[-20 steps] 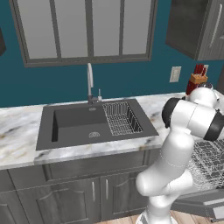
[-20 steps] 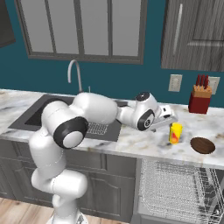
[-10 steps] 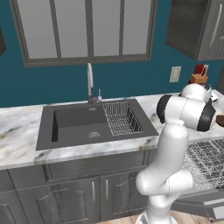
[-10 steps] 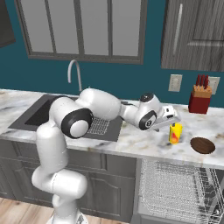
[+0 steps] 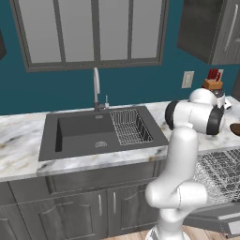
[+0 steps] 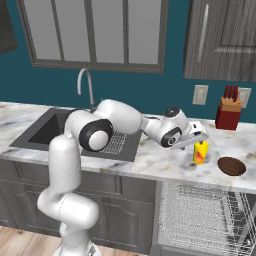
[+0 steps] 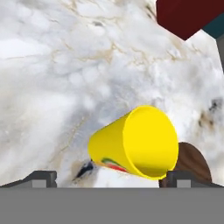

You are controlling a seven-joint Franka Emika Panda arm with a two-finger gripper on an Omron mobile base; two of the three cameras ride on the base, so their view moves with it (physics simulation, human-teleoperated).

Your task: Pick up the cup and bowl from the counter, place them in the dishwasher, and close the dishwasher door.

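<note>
With the claw [image 7: 109, 177] spread wide just above the yellow cup [image 6: 200, 152], which stands on the counter [image 6: 165, 162] beside the brown bowl [image 6: 232, 166], the hand should probably centre over the rim, lower straight, then close gently.

Counter [image 7: 65, 65] veined marble; cup [image 7: 135, 142] smooth, perhaps plastic.

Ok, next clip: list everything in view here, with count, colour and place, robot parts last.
cup: one, yellow with red band, on counter under the pincer
bowl: one, dark brown, counter right of cup
knife block: one, red, by back wall
counter: one, white-grey marble
sink: one, dark grey, set in counter
faucet: one, silver, behind sink
dishwasher: one, open, silver rack out
arm: one, white
pincer: one, open above cup
</note>
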